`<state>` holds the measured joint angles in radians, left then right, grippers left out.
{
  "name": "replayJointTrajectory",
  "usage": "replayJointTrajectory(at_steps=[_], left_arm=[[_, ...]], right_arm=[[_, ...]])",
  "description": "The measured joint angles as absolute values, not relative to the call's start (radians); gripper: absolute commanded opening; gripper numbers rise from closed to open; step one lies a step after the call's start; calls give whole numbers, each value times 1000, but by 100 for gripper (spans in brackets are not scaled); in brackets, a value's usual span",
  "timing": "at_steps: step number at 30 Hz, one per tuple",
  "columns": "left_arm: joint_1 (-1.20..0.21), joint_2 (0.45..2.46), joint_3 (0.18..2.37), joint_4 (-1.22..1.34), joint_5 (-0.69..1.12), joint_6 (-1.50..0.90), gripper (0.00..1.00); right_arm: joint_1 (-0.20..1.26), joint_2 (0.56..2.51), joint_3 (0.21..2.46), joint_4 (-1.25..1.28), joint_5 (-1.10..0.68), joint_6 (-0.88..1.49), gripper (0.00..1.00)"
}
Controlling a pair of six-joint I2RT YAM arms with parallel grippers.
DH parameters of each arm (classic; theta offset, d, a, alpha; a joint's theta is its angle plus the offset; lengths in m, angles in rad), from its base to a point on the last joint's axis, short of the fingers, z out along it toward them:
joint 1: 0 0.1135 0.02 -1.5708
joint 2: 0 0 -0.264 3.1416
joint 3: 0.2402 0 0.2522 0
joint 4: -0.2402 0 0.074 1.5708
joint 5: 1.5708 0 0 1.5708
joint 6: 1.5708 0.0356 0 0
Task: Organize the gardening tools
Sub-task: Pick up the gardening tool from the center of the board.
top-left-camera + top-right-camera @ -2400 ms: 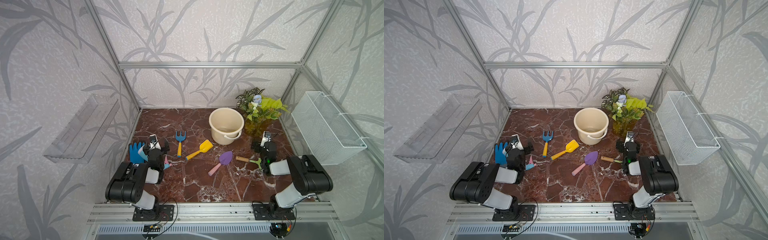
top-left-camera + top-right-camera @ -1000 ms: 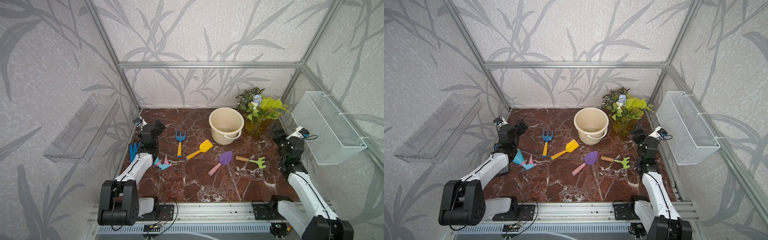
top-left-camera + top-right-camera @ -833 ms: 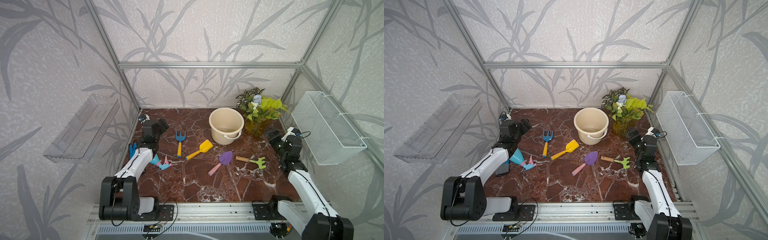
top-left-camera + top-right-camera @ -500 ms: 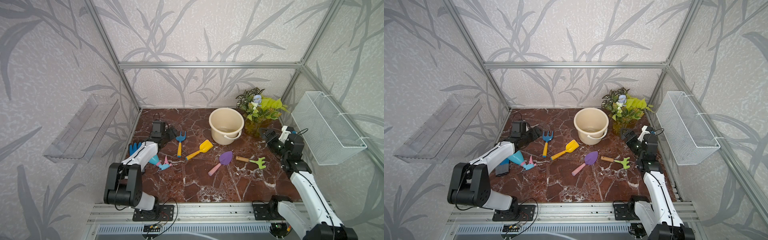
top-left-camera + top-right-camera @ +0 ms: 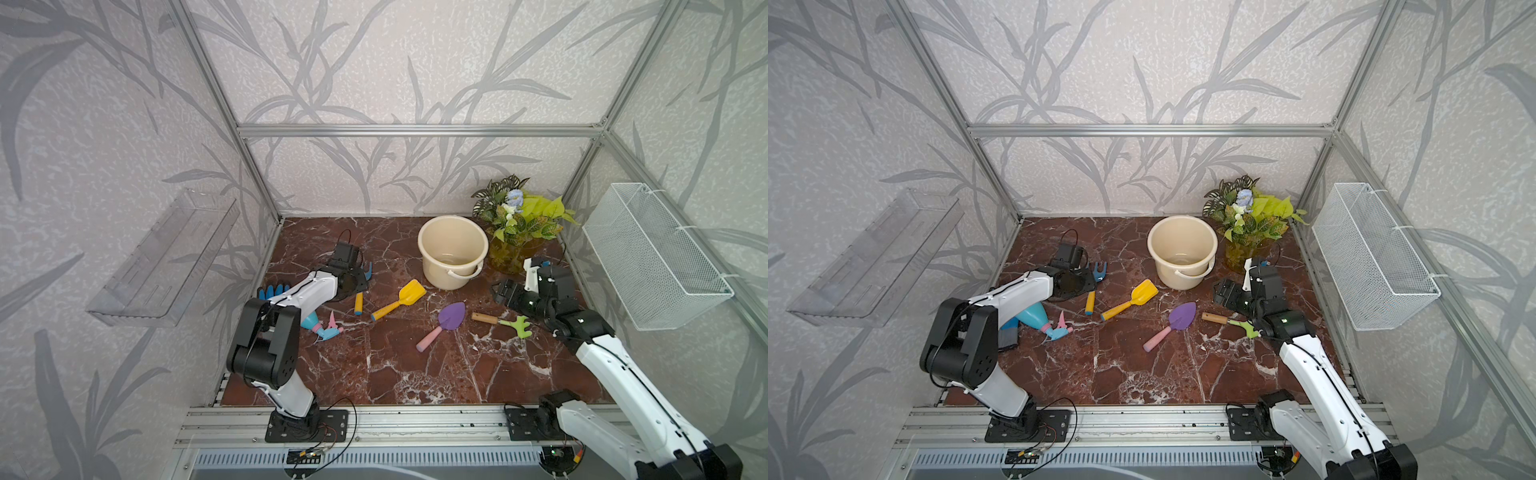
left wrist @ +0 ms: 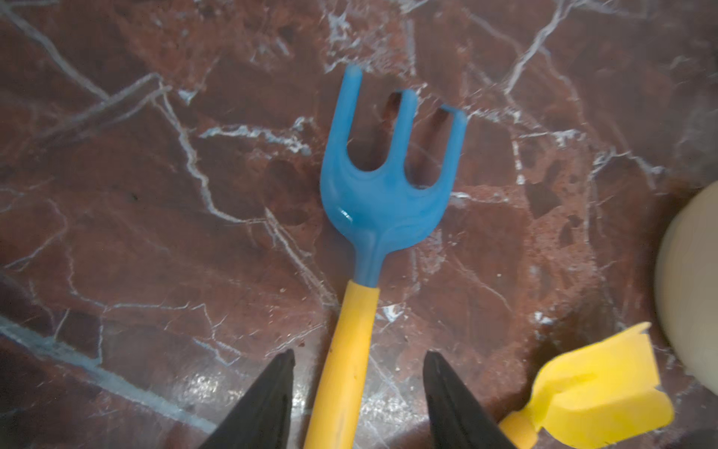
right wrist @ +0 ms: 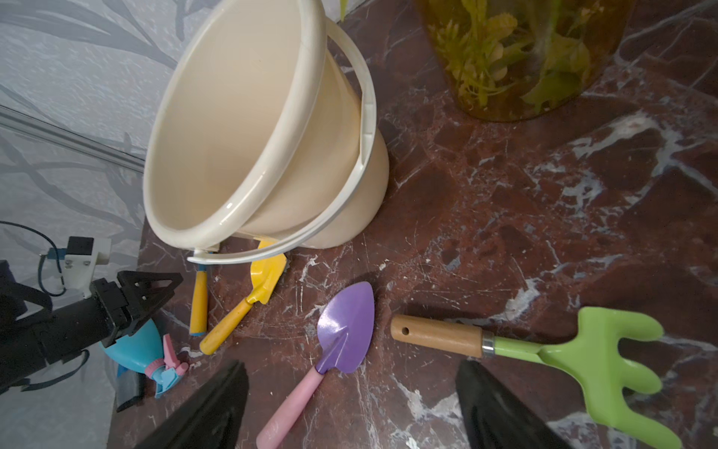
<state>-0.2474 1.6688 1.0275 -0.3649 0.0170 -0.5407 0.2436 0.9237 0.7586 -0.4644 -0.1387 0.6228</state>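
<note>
Cream bucket (image 5: 437,272) near yellow shovel (image 5: 400,298), blue fork (image 6: 388,194).

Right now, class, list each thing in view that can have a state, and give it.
Fork, lying flat.
Left gripper, open, astride fork handle.
Right gripper, open, empty.
Shovel, lying flat.
Trowel, lying flat.
Rake, lying flat.
Spray bottle, on its side.
Bucket, upright, empty.

2 high top views share everything; wrist cameras hug the floor (image 6: 155,233).

So the fork (image 6: 388,194) is blue with a yellow handle, trowel (image 7: 345,330) purple and pink, bucket (image 7: 349,202) cream, tabletop (image 5: 374,365) red-brown marble, white veins.
</note>
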Motion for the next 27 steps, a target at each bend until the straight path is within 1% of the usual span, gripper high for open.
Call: replayJointTrajectory(at_steps=[6, 17, 24, 27], left_arm=[[-282, 1694, 1026, -392, -19, -541, 54], [-295, 1742, 1026, -393, -44, -542, 45], [-304, 1771, 1025, -393, -59, -542, 42], [-309, 1773, 1025, -393, -64, -542, 38]], right_arm=[[297, 938, 759, -514, -78, 604, 88], [322, 965, 759, -525, -60, 601, 88], [326, 972, 759, -524, -61, 601, 88], [327, 973, 759, -524, -61, 601, 88]])
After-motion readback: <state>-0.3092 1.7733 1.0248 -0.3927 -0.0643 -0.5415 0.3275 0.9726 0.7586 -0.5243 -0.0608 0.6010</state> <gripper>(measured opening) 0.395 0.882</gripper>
